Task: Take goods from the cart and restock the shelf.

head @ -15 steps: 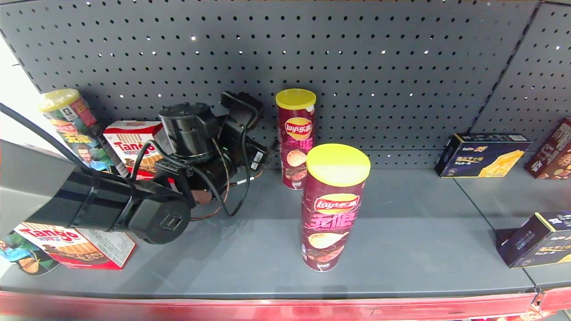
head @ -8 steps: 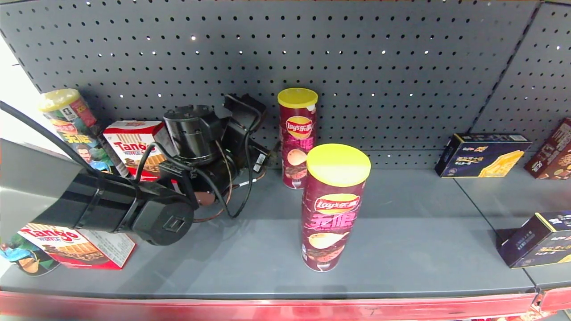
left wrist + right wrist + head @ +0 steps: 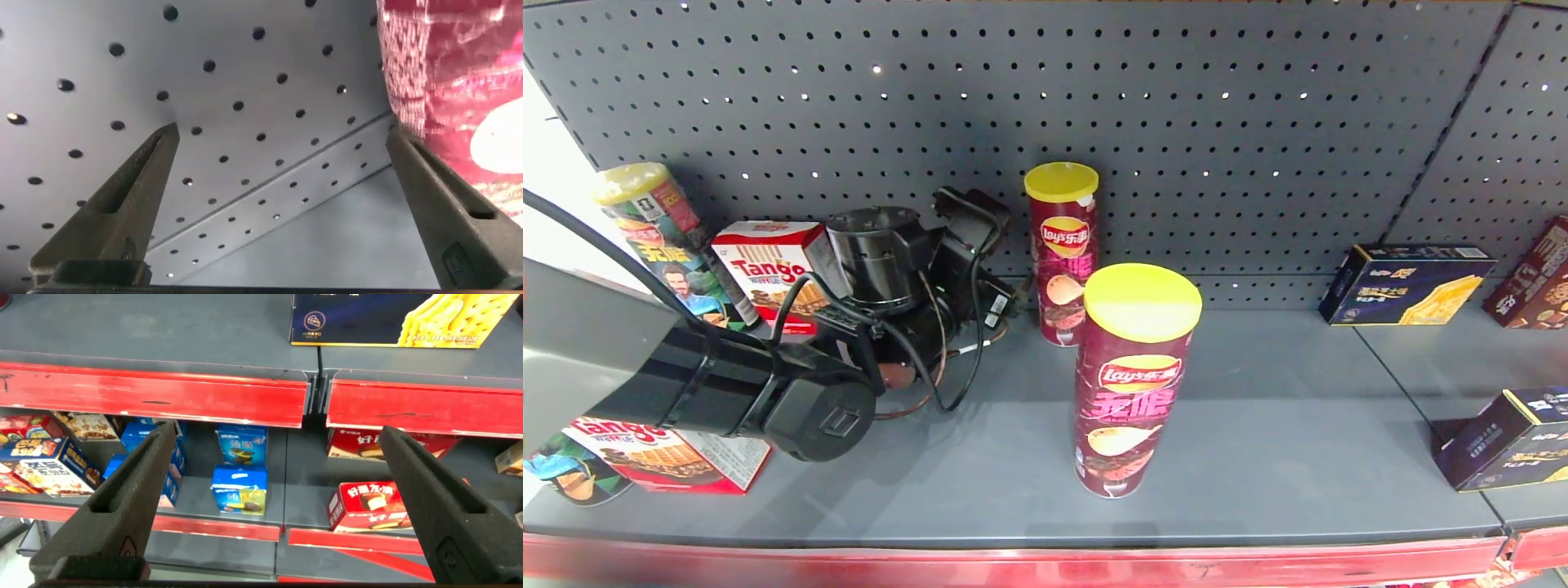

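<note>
Watching the shelf (image 3: 1258, 425) in the head view, I see my left arm (image 3: 727, 384) sitting lower than a second ago, its wrist sunk beside the wafer box (image 3: 768, 261). The front chip can (image 3: 1131, 384) stands mid-shelf exactly as it did. The rear chip can (image 3: 1062, 253), close to the pegboard (image 3: 1217, 122), has rocked: its lid leaned to the right half a second ago and is now back upright. In the left wrist view the left jaws are spread wide with only pegboard between them, and the rear can's red wall lies at one fingertip; whether it touches I cannot tell. I judge that can released and placed, so the arm can back out toward the cart. The right jaws are spread too, empty, facing the lower shelves (image 3: 163, 384).
</note>
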`<state>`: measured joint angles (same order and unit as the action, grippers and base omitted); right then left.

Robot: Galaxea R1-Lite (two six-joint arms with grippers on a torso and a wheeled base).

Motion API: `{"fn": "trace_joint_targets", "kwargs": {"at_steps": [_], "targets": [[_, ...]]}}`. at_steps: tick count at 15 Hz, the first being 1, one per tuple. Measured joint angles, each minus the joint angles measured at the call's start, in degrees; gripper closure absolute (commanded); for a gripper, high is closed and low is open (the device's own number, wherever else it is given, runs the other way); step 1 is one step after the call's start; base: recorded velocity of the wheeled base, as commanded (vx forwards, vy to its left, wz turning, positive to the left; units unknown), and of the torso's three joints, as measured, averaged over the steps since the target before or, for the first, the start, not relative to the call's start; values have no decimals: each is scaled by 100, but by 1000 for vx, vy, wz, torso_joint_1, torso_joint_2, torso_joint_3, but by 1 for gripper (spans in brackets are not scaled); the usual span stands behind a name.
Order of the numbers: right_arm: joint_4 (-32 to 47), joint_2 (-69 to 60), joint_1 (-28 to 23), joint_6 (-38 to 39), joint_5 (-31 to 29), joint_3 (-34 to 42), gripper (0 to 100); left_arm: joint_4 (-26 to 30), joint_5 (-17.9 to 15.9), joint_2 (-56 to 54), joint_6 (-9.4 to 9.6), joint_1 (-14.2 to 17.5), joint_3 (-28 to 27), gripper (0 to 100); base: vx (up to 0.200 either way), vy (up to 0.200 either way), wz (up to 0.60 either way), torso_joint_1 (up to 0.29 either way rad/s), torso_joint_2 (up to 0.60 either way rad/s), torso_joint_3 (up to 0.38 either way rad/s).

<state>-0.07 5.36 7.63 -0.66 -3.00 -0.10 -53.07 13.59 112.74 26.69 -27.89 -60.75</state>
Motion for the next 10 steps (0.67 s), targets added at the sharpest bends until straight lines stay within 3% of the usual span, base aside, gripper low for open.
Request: {"fn": "trace_joint_targets", "kwargs": {"at_steps": [8,10], "targets": [[0,0,0,-2,0,0,0,5,124,27,-26,-44,206,0,0,0,0,0,0,0],[2,0,-2,-2,0,0,0,7,124,57,-115,-90,217,0,0,0,0,0,0,0]]}}
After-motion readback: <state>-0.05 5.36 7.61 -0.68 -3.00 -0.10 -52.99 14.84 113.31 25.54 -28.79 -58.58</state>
